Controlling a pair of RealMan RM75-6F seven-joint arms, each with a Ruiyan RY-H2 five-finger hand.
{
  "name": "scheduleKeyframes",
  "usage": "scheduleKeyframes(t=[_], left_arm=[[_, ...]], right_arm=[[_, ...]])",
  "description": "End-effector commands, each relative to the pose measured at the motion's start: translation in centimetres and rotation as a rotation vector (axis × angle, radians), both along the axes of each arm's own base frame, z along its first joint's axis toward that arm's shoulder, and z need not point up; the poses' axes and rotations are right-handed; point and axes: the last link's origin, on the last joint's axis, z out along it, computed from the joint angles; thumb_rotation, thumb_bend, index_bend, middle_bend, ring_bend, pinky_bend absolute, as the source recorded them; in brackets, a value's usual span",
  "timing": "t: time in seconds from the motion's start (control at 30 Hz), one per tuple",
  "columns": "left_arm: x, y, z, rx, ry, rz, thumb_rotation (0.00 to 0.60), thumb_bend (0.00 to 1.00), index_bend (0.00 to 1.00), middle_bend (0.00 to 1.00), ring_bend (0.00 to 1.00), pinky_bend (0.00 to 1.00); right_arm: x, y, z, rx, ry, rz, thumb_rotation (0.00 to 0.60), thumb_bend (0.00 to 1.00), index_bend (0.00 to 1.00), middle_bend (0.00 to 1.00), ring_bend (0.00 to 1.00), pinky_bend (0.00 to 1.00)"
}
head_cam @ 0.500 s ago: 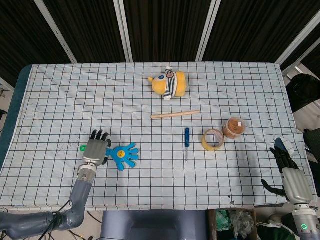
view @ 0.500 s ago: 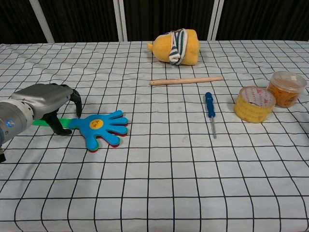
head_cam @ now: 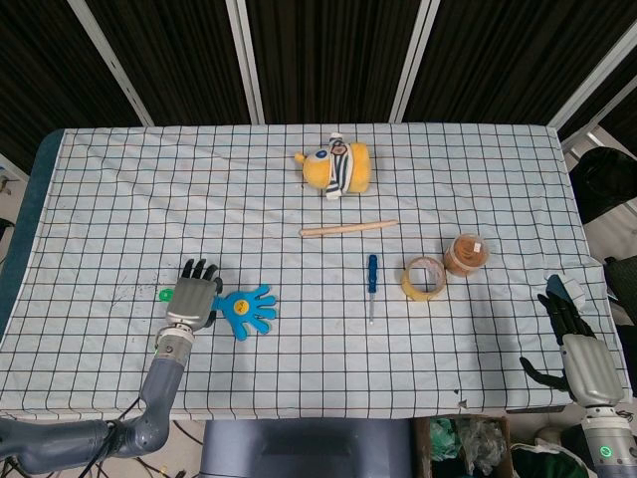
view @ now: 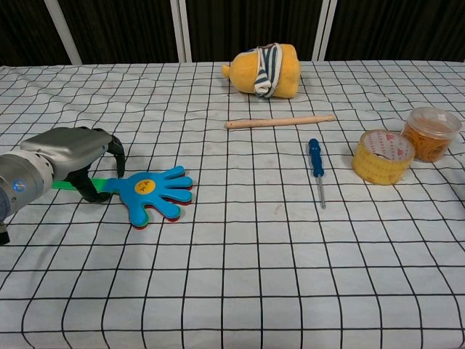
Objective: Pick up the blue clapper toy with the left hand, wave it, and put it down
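Note:
The blue clapper toy (head_cam: 247, 308) (view: 152, 190), shaped like a hand with a smiley face, lies flat on the checked cloth at the front left. Its green handle (view: 69, 184) runs under my left hand (head_cam: 191, 296) (view: 67, 153). The left hand arches over the handle with its fingers curved down on the far side and its thumb on the near side. It straddles the handle without closing on it. My right hand (head_cam: 577, 354) hangs over the table's right front corner with its fingers apart and nothing in it; only the head view shows it whole.
A yellow plush toy (head_cam: 337, 166) lies at the back centre. In front of it are a wooden stick (head_cam: 348, 228) and a blue screwdriver (head_cam: 371, 282). A yellow tape roll (head_cam: 423, 278) and an orange-filled tub (head_cam: 465, 254) sit to the right. A small green dot (head_cam: 163, 295) lies beside my left hand.
My left hand has shifted very slightly over the handle. The clapper toy and the right hand have not moved.

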Motion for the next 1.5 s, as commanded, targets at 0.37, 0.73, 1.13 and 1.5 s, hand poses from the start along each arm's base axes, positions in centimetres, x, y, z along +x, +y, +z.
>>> scheduleKeyframes(t=[0.37,0.73,1.13,1.5], left_arm=[[0.06,-0.06,-0.35,0.001,0.000,0.004,0.600,0.31,0.42,0.15,0.00,0.02],[-0.28,-0.15,-0.50,-0.003,0.009,0.006,0.600,0.32,0.43,0.16,0.00,0.02],[-0.31,0.00,-0.49,0.003,0.006,0.009,0.600,0.35,0.47,0.17,0.00,0.03],[0.03,0.02,-0.29,0.039,-0.039,0.009,0.600,0.43,0.58,0.29,0.09,0.12]], right_arm=[[0.02,-0.02,0.02,-0.001,-0.002,-0.001,0.600,0.21,0.00,0.00,0.00,0.15],[0.02,-0.04,0.04,-0.001,-0.002,-0.002,0.600,0.22,0.00,0.00,0.00,0.15],[0.05,-0.05,0.04,-0.002,-0.005,-0.003,0.600,0.22,0.00,0.00,0.00,0.15],[0.06,-0.02,0.02,-0.001,-0.004,-0.003,0.600,0.22,0.00,0.00,0.00,0.15]])
